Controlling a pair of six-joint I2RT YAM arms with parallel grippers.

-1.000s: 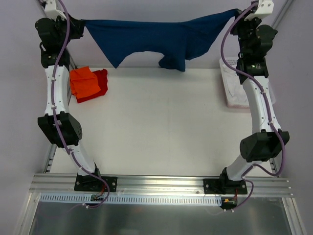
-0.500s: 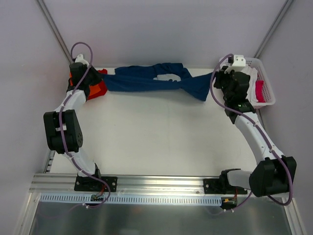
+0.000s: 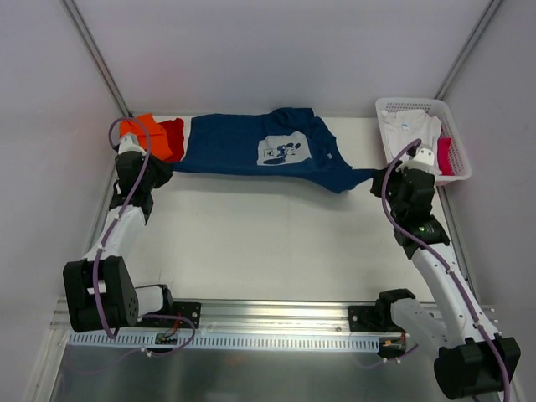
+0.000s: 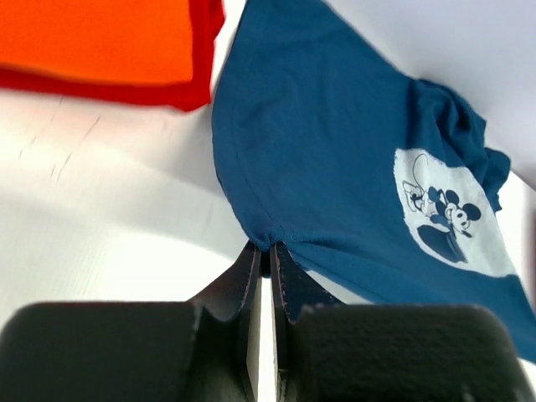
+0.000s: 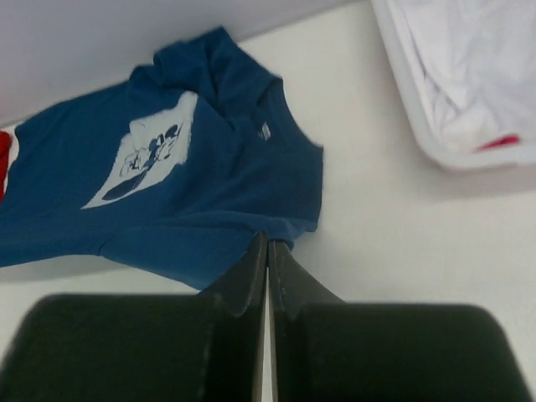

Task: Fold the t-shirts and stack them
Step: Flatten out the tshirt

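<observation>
White-shelled arms (image 3: 115, 230), black joint housings (image 3: 100, 289), purple cables (image 3: 387, 201) — black left gripper (image 4: 264, 248) and right gripper (image 5: 268, 240); black base plates (image 3: 163, 312) on the slotted aluminium rail (image 3: 276, 311).

Both arms reach forward, wrists low.
The left gripper (image 4: 266, 249) and right gripper (image 5: 268, 245) sit well apart, jaws pressed together, each pinching one end of the navy t-shirt (image 3: 226, 147).
</observation>
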